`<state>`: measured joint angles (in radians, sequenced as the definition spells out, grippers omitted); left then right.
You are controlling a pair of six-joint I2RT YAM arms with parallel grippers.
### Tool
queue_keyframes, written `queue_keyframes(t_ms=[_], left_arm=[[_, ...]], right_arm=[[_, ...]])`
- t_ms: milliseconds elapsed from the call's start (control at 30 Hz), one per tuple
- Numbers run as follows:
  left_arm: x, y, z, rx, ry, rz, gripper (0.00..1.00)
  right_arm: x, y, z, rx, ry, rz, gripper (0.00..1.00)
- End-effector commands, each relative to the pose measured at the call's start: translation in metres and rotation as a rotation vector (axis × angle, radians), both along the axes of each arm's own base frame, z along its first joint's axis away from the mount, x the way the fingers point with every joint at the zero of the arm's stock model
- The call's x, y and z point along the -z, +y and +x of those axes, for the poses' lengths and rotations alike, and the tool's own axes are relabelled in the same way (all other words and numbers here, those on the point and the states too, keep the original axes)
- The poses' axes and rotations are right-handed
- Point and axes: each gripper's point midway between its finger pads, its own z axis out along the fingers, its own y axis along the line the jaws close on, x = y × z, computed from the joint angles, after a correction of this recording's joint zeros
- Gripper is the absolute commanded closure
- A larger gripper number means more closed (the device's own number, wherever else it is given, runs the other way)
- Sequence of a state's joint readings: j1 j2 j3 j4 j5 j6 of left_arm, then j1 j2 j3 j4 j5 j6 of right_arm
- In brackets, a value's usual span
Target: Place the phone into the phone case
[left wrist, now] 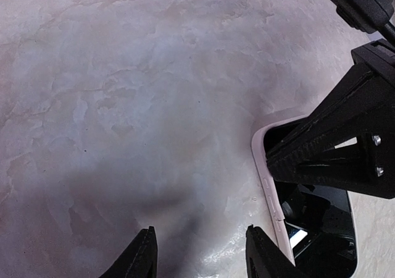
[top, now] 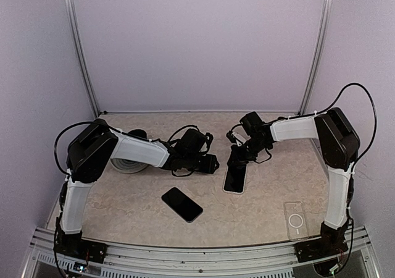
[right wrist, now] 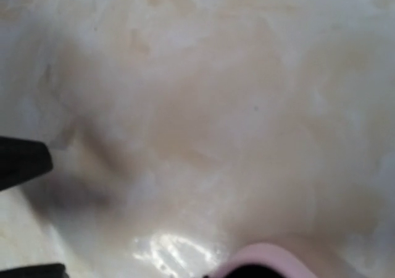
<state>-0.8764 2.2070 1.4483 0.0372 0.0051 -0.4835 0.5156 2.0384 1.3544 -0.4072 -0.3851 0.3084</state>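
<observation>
The clear phone case [top: 295,219] lies flat at the near right of the table [top: 123,216], at about 5 o'clock from the table's middle and just beside the right arm's base. It is apart from both phones. At about 7 o'clock from the middle, a dark phone [top: 182,204] lies screen up at a slant, with nothing touching it.

Further in, slightly to 3 o'clock of the middle, the white-rimmed phone [top: 234,180] lies flat with its long side running near to far. The right gripper [top: 233,162] comes down onto the phone's far end, its jaws clenched into a single wedge whose tip touches the phone; it grips nothing. From the left wrist, that wedge crosses the phone's top corner.

At 9 o'clock of that phone, near but apart from it, the left gripper [top: 213,164] hangs low. Its fingers [left wrist: 143,256] are released, with bare table between them.

Under the left arm, at 9 o'clock on the table, sits a grey roll [top: 125,165].
</observation>
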Motion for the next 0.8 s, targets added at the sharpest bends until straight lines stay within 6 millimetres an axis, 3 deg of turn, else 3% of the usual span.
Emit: queue_keyframes(t_ms=[0,67,100,133,167,233,300,333,433,600,767], left_arm=[[0.005,-0.009,-0.005,0.026,0.021,-0.019,0.51],[0.009,-0.012,-0.008,0.033,0.035,-0.017,0.50],[0.011,-0.013,-0.009,0.036,0.042,-0.016,0.51],[0.012,-0.013,-0.012,0.038,0.047,-0.015,0.51],[0.014,-0.014,-0.013,0.041,0.052,-0.014,0.51],[0.016,-0.015,-0.016,0.047,0.059,-0.012,0.51],[0.016,-0.017,-0.019,0.057,0.064,-0.017,0.50],[0.017,-0.018,-0.021,0.063,0.069,-0.022,0.50],[0.015,-0.025,-0.025,0.088,0.079,-0.043,0.50],[0.017,-0.032,-0.031,0.100,0.104,-0.053,0.43],[0.023,-0.039,-0.041,0.128,0.146,-0.069,0.43]], right_arm=[[-0.004,-0.006,-0.005,0.005,0.007,-0.050,1.00],[-0.025,-0.007,0.002,0.016,-0.033,-0.054,1.00],[-0.036,-0.008,0.005,0.028,-0.056,-0.061,0.91],[-0.045,-0.012,0.006,0.048,-0.076,-0.077,0.70],[-0.050,-0.019,0.004,0.073,-0.079,-0.097,0.56],[-0.053,-0.032,-0.006,0.116,-0.076,-0.126,0.42],[-0.051,-0.045,-0.018,0.153,-0.069,-0.143,0.21],[-0.046,-0.050,-0.023,0.162,-0.056,-0.147,0.16],[-0.032,-0.057,-0.032,0.169,0.009,-0.079,0.11],[-0.025,-0.054,-0.026,0.159,0.046,0.096,0.11],[-0.007,-0.060,-0.022,0.167,0.105,0.248,0.18]])
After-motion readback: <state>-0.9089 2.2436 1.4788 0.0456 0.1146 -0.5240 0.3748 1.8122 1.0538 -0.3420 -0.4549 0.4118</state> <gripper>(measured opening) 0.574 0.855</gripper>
